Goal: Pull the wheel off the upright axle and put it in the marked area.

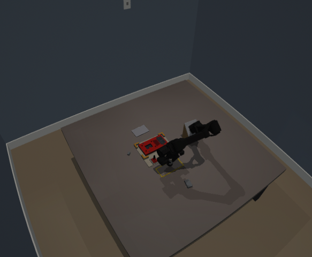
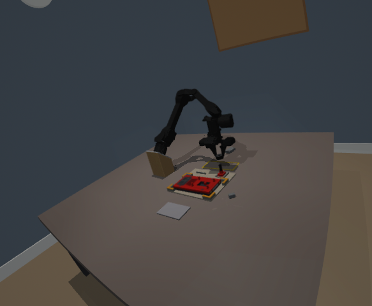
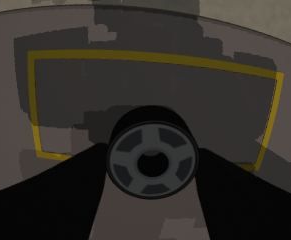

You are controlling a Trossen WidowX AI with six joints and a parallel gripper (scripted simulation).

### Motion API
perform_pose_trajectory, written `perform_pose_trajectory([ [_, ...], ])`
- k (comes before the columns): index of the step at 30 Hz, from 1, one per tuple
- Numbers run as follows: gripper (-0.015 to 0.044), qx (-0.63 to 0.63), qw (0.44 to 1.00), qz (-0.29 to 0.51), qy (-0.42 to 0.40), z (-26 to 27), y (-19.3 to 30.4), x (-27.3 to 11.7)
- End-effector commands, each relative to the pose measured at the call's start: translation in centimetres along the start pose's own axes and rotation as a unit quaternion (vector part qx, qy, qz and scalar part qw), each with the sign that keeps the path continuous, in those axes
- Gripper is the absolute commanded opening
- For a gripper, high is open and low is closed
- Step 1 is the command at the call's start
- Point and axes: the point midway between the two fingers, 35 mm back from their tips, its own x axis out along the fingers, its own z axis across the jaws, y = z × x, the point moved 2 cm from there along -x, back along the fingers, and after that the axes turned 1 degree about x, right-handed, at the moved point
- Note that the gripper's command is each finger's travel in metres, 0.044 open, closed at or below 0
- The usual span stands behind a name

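My gripper (image 1: 169, 161) (image 2: 219, 154) (image 3: 152, 155) is shut on the wheel. The dark wheel (image 2: 219, 157) (image 3: 151, 133) has a grey spoked face and an open centre hole, and is held level between the fingertips. It is off the axle and above the table, over the marked area in the wrist view, overlapping its lower edge. The marked area is a yellow outline (image 1: 172, 171) (image 2: 205, 164) (image 3: 155, 55) on the table. The upright black axle (image 1: 154, 157) (image 2: 220, 167) stands bare on its red base (image 1: 153, 160) (image 2: 221, 173), beside the marked area.
A red panel (image 1: 143, 150) (image 2: 186, 185) lies between orange corner brackets on a pale board (image 1: 149, 164) (image 2: 229, 178). A white sheet (image 1: 139, 130) (image 2: 173, 210) lies beyond. A box (image 2: 161, 164) stands by the arm's base. Small grey pieces (image 1: 188, 183) (image 2: 231, 196) lie on the table.
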Motion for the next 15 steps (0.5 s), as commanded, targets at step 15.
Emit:
perform_pose_trajectory([
  [15,0.0131,0.003,1.000,0.003,0.005,-0.5,0.1,4.2],
])
